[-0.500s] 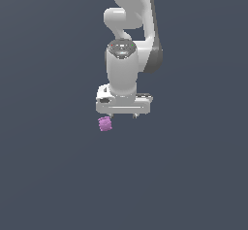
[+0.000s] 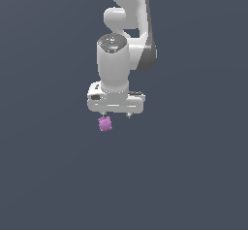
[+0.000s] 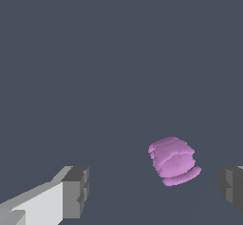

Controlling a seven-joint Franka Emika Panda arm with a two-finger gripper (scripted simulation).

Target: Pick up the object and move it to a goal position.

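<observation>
The hand [image 2: 116, 113] hangs pointing straight down with its two fingers spread wide, nothing caught between them. In the exterior view only the short tips of the fingers [image 2: 129, 115] poke out beneath the broad white body of the hand; in the wrist view the hand [image 3: 154, 191] shows as two dark grey pads set far apart, one pad [image 3: 76, 192] on a white finger and the other just cut by the edge of the picture. The object [image 3: 172, 161], a small pink-purple lumpy block with ridges across its surface, lies in the gap between those pads, nearer the cut-off pad than the other, and I see bare surface on each side of it, so neither finger touches it. From the exterior view the object [image 2: 105, 123] sits just below the hand, toward the exterior view's left, under the finger on that side, and it is much smaller than the hand above it. Above the hand rises the thick white wrist of the arm [image 2: 115, 64], capped with a grey disc, and behind it the upper links curve up out of the picture. All around lies the plain dark blue-grey tabletop [image 2: 193, 175], even and unmarked.
</observation>
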